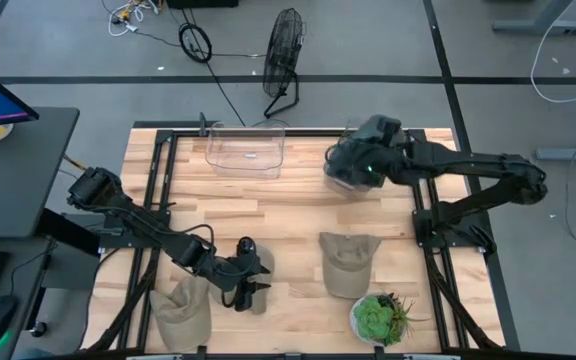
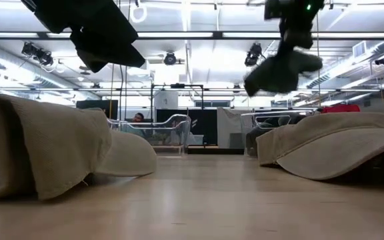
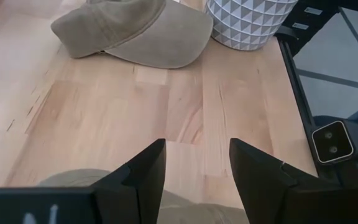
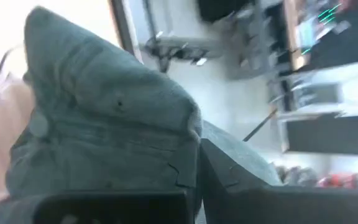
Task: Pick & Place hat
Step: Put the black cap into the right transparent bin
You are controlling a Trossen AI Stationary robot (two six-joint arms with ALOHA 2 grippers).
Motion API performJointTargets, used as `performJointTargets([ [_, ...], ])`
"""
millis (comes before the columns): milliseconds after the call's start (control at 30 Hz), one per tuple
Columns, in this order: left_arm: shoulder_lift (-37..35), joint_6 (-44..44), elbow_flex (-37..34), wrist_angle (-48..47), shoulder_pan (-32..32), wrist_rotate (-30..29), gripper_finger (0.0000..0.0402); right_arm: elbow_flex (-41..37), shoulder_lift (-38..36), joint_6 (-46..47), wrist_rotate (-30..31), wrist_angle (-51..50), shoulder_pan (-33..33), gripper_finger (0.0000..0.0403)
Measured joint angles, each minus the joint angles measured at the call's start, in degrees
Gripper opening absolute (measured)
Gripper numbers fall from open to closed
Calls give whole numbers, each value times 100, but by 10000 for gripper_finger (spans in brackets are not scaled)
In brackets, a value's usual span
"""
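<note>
A dark grey hat [image 1: 346, 168] hangs from my right gripper [image 1: 368, 165] over the table's far right part; the low view shows the hat [image 2: 282, 70] well above the table. In the right wrist view the hat [image 4: 104, 118] fills the left and middle of the picture. One tan hat [image 1: 348, 262] lies flat on the table right of centre. A second tan hat [image 1: 183, 310] lies near the near-left edge. My left gripper [image 1: 250, 280] is open, raised above the table beside that second hat. Its wrist view shows the gripper [image 3: 197, 165] with tan cloth [image 3: 73, 180] below it. My right gripper [image 4: 197, 168] is shut on the dark grey hat, pinching a fold of its cloth [image 4: 188, 134] between the two fingers. The hat is lifted clear and hangs slack below the gripper [image 2: 295, 30]. Which part of the hat this fold belongs to does not show.
A clear plastic bin [image 1: 246, 150] stands at the table's far edge, left of the hanging hat. A green plant in a white patterned pot [image 1: 378, 318] sits at the near edge, right of centre, close to the first tan hat. Bare wood lies in the table's middle [image 1: 278, 225].
</note>
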Motion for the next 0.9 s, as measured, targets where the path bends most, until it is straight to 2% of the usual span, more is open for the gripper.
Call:
performJointTargets([
  [100, 0, 2, 0, 0, 0, -8, 181, -148, 131, -44, -591, 95, -460, 4],
  [333, 0, 4, 0, 0, 0, -19, 181, -1015, 452, -1166, -711, 1367, -1058, 4],
  [600, 0, 2, 0, 2, 0, -23, 181, -1438, 970, -1120, -1050, 1775, -1501, 6],
  [733, 0, -2, 0, 2, 0, -23, 181, -1470, 1205, -841, -1192, 2077, -1670, 27],
  [900, 0, -2, 0, 2, 0, -23, 181, -1472, 1353, -745, -1229, 2181, -1763, 73],
])
